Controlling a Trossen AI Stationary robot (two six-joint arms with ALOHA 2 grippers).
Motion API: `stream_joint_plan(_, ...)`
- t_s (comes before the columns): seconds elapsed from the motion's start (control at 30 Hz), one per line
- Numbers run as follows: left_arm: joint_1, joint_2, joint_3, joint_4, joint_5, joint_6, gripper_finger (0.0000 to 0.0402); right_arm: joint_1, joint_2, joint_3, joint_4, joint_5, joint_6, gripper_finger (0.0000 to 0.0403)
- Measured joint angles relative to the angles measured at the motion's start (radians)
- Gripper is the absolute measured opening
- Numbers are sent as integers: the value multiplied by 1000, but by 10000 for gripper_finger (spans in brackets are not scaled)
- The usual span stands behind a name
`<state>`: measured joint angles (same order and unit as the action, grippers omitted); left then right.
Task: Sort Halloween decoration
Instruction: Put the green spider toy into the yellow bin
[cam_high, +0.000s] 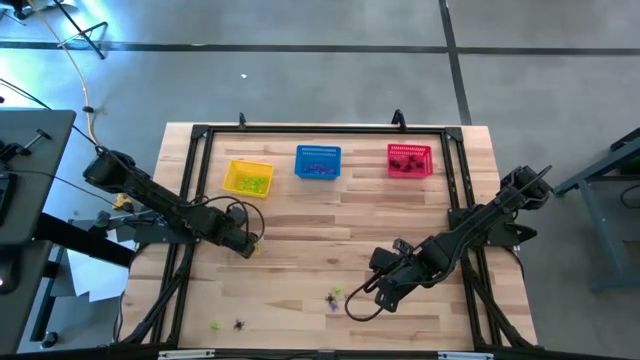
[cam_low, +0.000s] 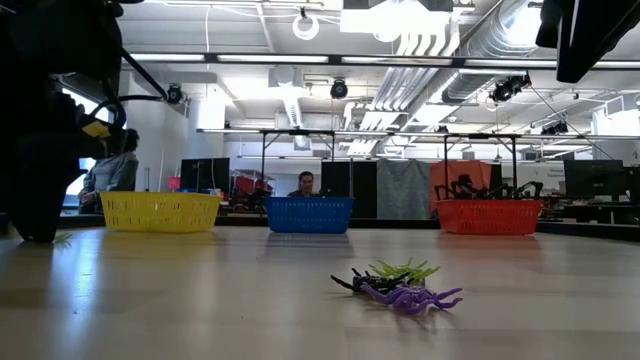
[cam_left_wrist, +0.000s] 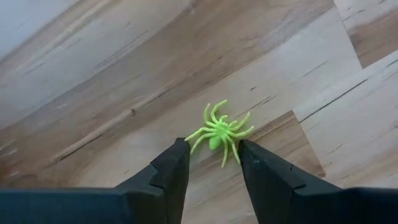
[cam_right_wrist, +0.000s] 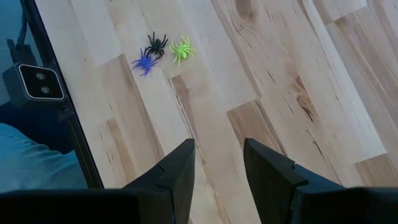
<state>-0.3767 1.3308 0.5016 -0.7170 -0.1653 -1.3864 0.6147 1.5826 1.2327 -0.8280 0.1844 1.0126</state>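
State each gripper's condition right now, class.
Left gripper: open, fingers straddling a small yellow-green plastic spider, not gripping.
Right gripper: open, empty.

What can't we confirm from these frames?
- Basket contents: in the high view the yellow basket, blue basket and red basket show only coloured specks, too small to count.
- Left gripper: jaws straddle a green spider; contact can't be seen.
- Right gripper: its body cuts off the table below.
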Motion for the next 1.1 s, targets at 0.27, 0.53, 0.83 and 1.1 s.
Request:
stream_joint_plan(0.27, 0, 2, 0, 6, 6, -33, 27, 0, 0, 0, 2, 0, 0, 133)
stream_joint_plan(0.53, 1, 2, 0, 20, 9, -36, 1, 0, 0, 0, 2, 0, 0, 133)
stream_joint_plan(0.83, -15, -50, 65, -70, -66, -49, 0, 0, 0, 0, 2, 0, 0, 133)
stream_joint_plan(1.1, -16, -109, 165, -194, -137, -43, 0, 0, 0, 0, 5, 0, 0, 133)
